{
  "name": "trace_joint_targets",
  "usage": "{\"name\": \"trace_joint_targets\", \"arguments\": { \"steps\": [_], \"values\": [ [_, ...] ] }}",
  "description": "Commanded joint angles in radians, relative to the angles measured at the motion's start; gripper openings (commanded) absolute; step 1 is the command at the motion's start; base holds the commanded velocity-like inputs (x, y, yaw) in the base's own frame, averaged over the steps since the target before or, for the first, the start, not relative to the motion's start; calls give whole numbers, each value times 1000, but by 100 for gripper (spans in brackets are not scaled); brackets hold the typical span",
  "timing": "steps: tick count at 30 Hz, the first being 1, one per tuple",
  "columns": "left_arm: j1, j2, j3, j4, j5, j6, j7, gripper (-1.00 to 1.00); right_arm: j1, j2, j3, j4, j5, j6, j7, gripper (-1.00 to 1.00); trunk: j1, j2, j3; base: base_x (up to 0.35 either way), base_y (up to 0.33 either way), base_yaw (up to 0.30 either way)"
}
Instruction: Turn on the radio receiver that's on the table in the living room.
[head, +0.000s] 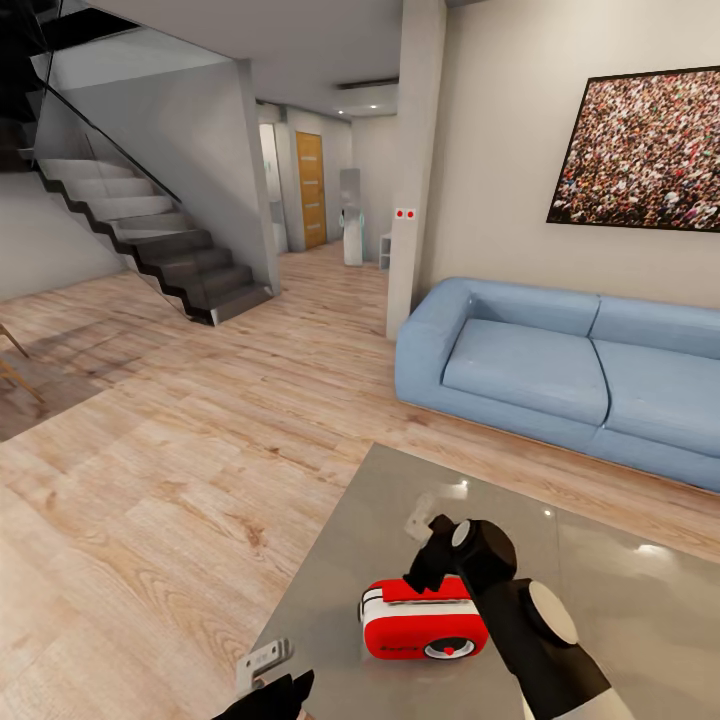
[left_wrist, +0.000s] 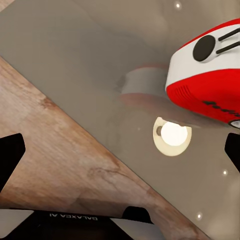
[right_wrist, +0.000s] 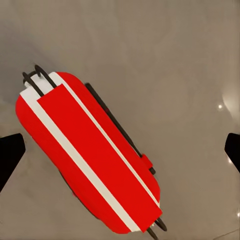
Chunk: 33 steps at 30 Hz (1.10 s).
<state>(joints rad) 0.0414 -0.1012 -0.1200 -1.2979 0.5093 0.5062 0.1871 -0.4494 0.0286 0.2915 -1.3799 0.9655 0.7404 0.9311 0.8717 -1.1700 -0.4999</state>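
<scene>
Right arm poised over the radio

Your right end effector (head: 432, 560) hangs directly above the red radio receiver (head: 425, 620), fingers spread wide and holding nothing. That radio stands on the glossy tabletop (head: 620, 590), near its left edge. Your left end effector (head: 268, 672) sits wide open by the tabletop's near-left edge, beside the wood floor (head: 170, 450).

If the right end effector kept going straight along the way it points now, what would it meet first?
Most likely the top of the radio receiver, which lies on the table directly ahead between its open fingers; the remaining gap is unclear.
</scene>
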Motion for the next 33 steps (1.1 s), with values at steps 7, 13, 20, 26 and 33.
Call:
{"name": "trace_joint_targets", "arguments": {
  "steps": [7, 13, 20, 26, 33],
  "values": [
    [0, 0, -23, 0, 0, 0, 0, 100, 0, 1, 0, 2, -2, -1, 1, 100, 0, 0, 0, 0, 0, 0],
    [0, 0, -27, 0, 0, 0, 0, 100, 0, 1, 0, 8, -3, -1, 0, 100, 0, 0, 0, 0, 0, 0],
    [0, 0, -27, 0, 0, 0, 0, 100, 0, 1, -3, 16, -4, -1, 0, 100, 0, 0, 0, 0, 0, 0],
    [0, 1, -27, -1, 0, 0, 0, 100, 0, 1, -3, 34, -4, -1, 0, 100, 0, 0, 0, 0, 0, 0],
    [0, 2, -27, -1, 1, 1, 0, 100, 0, 1, -3, 47, -4, -1, 0, 100, 0, 0, 0, 0, 0, 0]
  ]
}}
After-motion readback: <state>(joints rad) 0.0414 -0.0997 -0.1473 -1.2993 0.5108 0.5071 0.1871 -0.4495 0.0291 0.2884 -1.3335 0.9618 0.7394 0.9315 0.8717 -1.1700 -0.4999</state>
